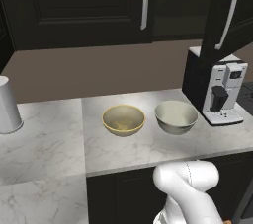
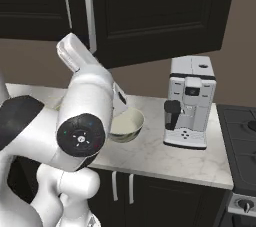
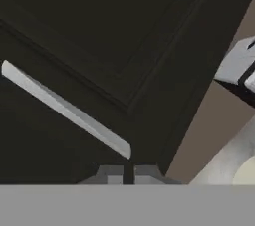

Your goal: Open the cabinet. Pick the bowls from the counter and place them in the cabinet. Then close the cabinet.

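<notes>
Silver bar handle (image 3: 69, 113) on the black-brown panelled cabinet door (image 3: 114, 36): our gripper (image 3: 128, 174), jaws nearly together, is clear of it, holding nothing; we'd pull steadily outward.

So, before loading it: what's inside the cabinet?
The right door is swung open, showing a dark interior. No contents are visible; its depth is too shadowed to judge.

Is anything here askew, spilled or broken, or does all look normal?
Nothing is spilled or broken. Only the cabinet's right door stands out: it hangs ajar, swung out above the coffee machine. Both bowls sit upright on the counter.
</notes>
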